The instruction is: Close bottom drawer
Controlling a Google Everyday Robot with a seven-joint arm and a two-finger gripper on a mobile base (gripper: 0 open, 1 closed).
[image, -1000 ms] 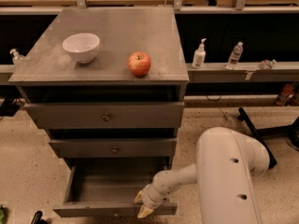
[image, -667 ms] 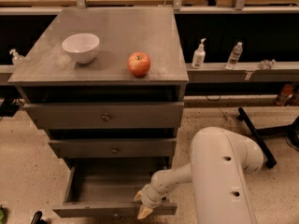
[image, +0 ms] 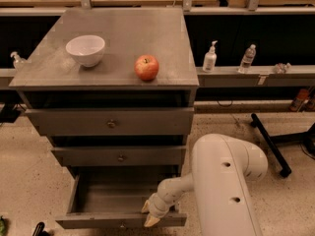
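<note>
My gripper (image: 149,215) sits at the front edge of the bottom drawer (image: 118,222), right of the middle, low against the top of its front panel. How far it is open I cannot tell, and I cannot tell whether it has hold of anything, the panel's top edge included.

The bottom drawer is pulled well out from the cabinet (image: 110,124), its grey box open and bare, while the two drawers above it are shut or nearly so.

Little has changed in the last second. My arm (image: 224,191) has swung slightly to the left, toward the cabinet, but the gripper is at the same spot on the panel and the drawer front has not gone in at all. I judge that I have been settling into a push and not yet making one, so the whole closing travel is still ahead.

On top, the white bowl (image: 85,49) and the apple (image: 146,67) stand apart and have not moved — a hard shove could set the apple rolling.
</note>
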